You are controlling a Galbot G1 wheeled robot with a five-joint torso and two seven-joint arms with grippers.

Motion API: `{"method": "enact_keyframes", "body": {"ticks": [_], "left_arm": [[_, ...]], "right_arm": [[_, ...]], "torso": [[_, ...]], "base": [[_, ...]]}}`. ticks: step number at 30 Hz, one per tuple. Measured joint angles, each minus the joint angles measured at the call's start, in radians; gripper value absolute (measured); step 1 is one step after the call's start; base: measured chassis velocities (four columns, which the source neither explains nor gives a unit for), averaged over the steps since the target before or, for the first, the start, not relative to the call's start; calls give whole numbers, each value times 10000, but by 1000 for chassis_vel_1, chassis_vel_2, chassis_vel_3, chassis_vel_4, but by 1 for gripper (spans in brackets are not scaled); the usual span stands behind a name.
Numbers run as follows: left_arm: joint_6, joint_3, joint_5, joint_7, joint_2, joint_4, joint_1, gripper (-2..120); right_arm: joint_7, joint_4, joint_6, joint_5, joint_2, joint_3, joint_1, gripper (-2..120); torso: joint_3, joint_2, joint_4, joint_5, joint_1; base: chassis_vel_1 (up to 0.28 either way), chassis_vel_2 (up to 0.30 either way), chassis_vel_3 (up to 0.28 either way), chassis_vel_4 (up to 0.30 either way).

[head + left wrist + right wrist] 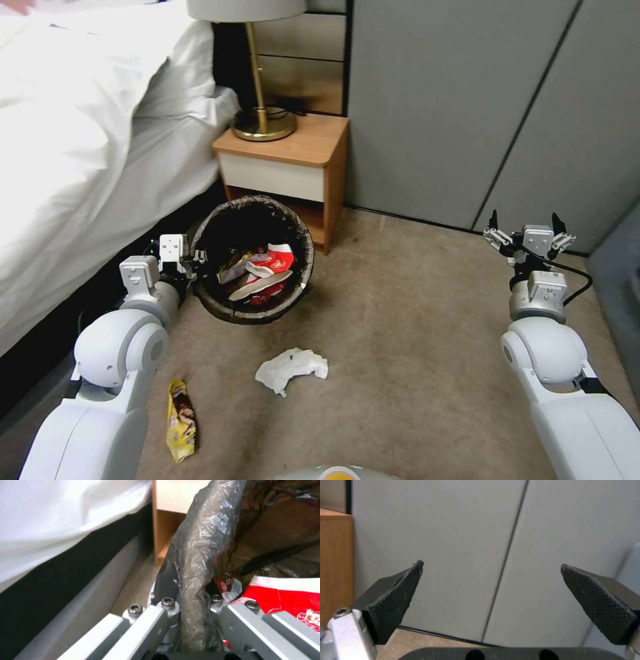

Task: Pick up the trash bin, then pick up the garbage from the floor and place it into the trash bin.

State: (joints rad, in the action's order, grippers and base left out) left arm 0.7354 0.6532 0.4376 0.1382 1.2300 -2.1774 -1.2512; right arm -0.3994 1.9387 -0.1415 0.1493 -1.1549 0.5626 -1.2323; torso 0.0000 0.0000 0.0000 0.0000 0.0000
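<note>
My left gripper (192,261) is clamped on the trash bin (252,260) rim, in front of the nightstand (287,170); its wrist view shows the bag (200,555) pinched. Tissue (291,370) and wrapper (181,420) lie on the floor (413,347) near the bin. My right gripper (525,233) hovers wide open, holding nothing.

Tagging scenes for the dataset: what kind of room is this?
Likely a bedroom or hotel room: a bed with white bedding, a wooden nightstand bearing a brass lamp, and carpeted floor.

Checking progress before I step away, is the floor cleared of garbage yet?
No, a crumpled white tissue and a yellow snack wrapper lie on the carpet in front of the trash bin.
</note>
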Motion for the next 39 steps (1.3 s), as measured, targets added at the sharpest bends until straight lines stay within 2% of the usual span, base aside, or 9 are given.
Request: {"method": "enact_keyframes", "body": {"ticks": [39], "left_arm": [[0, -81, -53, -35, -3, -31, -92, 0]], "right_arm": [[-10, -47, -24, 1, 83, -255, 83, 100]], "torso": [[0, 0, 1, 0, 0]], "base": [[64, 72, 68, 69]]}}
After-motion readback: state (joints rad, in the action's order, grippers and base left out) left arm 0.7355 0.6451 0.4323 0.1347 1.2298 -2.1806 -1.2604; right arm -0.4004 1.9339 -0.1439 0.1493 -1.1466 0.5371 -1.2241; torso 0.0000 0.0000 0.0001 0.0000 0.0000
